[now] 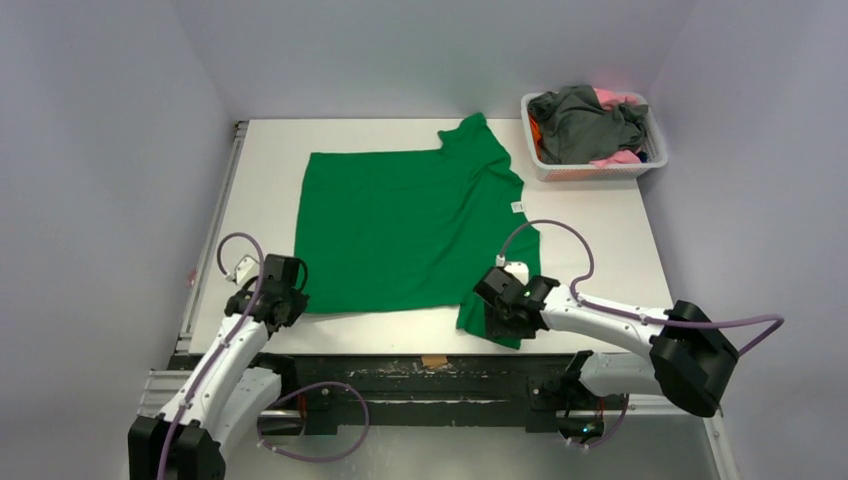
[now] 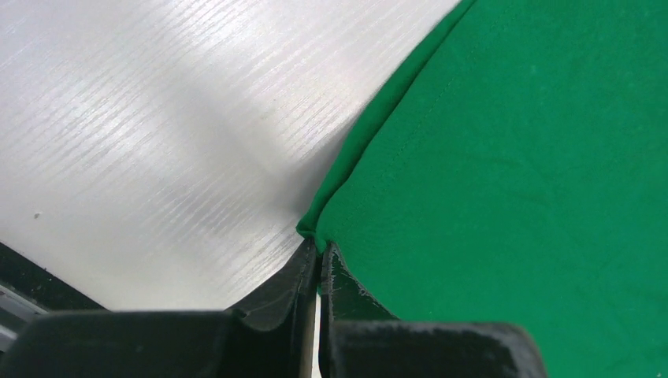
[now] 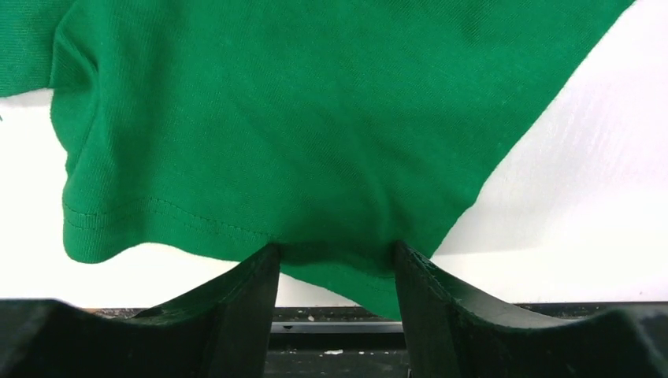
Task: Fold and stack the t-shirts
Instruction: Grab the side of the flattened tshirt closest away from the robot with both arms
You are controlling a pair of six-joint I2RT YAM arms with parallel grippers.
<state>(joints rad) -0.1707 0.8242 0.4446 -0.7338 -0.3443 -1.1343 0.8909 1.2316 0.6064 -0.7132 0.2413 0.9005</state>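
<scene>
**Top view.** The green t-shirt (image 1: 400, 230) lies spread flat on the surface (image 1: 600, 230). 1 sleeve is rumpled at its far right corner, and a white tag (image 1: 517, 207) shows on its right edge. The left gripper (image 1: 272, 295) sits at the shirt's near left corner and the right gripper (image 1: 505, 310) at its near right sleeve. A white basket (image 1: 590, 172) stands just beyond the shirt's far right corner, holding a dark grey t-shirt (image 1: 585, 122) and a pink t-shirt (image 1: 615, 98). Neither lies in the likely fold path.

**Left wrist view.** The left gripper (image 2: 319, 250) has its fingers pressed together on the very tip of the shirt's (image 2: 512, 157) corner, where the hems meet. The hold is real but shallow, so a sharp tug could pull the corner free.

**Right wrist view.** The right gripper (image 3: 337, 260) has its fingers roughly half apart, with the shirt's (image 3: 276, 118) sleeve cloth lying between them. Nothing is clamped yet. The cloth here reaches the near edge of the surface, and the stitched hem curls off to the left.

**Assessment.** The step in hand appears to be securing both near corners for the 1st fold. The right fingers should close fully on the cloth before any lift. Both corners should then rise together and level – uneven height would skew the fold. The rumpled far sleeve may need flattening.
</scene>
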